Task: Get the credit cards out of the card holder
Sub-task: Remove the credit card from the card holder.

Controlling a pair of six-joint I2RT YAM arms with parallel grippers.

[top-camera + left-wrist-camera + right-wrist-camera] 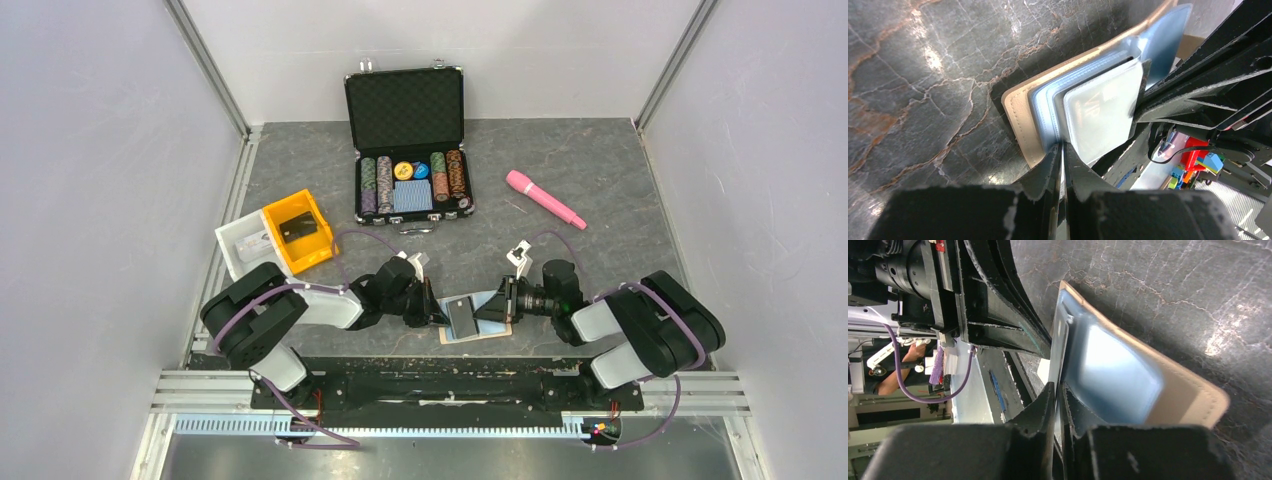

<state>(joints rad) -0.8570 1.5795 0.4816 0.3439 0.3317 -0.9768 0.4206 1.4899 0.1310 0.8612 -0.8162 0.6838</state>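
Dark, perhaps stone table [600, 180], pale walls [90, 150], card holder [1193, 395]

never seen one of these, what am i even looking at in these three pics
A left arm and a right arm, both robotic, are bolted at the near edge of a table. The wide picture comes from above and behind them; the other two come from a camera on each wrist. On the table lie an open chip case, a pink pen-like thing, a yellow bin and a white bin. Between the arms sits the open tan card holder. The left claw and right claw each pinch one of its thin inner leaves.
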